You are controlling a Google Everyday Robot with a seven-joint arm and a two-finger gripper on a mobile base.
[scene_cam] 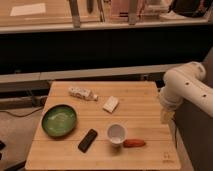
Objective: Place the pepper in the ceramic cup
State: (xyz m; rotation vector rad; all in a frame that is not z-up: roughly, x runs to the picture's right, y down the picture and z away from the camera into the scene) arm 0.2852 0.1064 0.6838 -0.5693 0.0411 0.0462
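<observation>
Gripper [167, 116] hangs at your worktop's [142, 102] right edge, open or closed you cannot tell; 1 pepper [134, 143] lies just right of 1 ceramic cup [116, 132].

Wooden worktop [145, 95], green bowl [59, 120] at left, black flat device [88, 140] beside it, small white block [111, 104], white bottle [82, 93] lying behind

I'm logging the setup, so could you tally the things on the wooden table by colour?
White: 3 (ceramic cup, flat packet, lying bottle)
Green: 1 (bowl)
Black: 1 (device)
Orange-red: 1 (pepper)
Total: 6
The end effector hangs at the table's right edge, apart from all six.
</observation>
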